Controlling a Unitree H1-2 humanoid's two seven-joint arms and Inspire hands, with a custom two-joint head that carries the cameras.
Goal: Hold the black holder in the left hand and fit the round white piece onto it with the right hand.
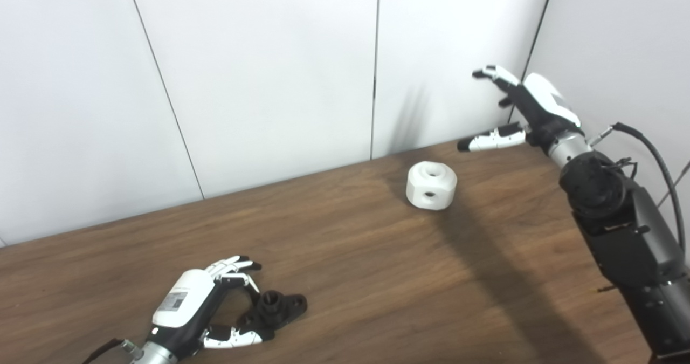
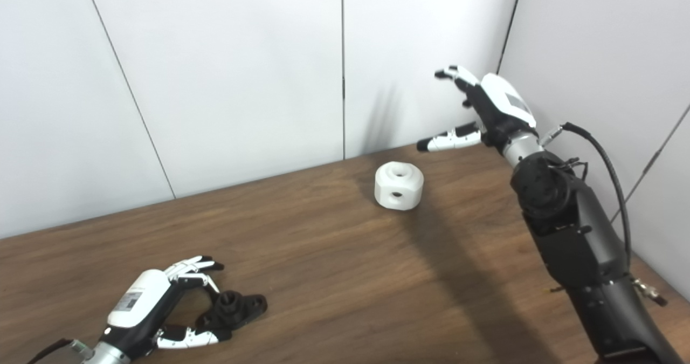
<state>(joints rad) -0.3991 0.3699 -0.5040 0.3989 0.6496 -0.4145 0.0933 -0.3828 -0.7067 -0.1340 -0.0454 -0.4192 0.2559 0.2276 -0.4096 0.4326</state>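
The black holder (image 1: 276, 308) lies flat on the brown table at the near left, its short round post pointing up. My left hand (image 1: 207, 299) rests beside it, open, with fingers and thumb spread around its left end. I cannot tell whether they touch it. The round white piece (image 1: 431, 185) sits on the table at the far right, with one hole on top and one in its side. My right hand (image 1: 517, 110) hangs open in the air above and to the right of the white piece, well apart from it.
White wall panels (image 1: 269, 73) stand close behind the table's far edge and along the right. My right forearm (image 1: 625, 229) and its black cable (image 1: 655, 156) reach over the table's right side. Bare wood (image 1: 350, 267) lies between holder and white piece.
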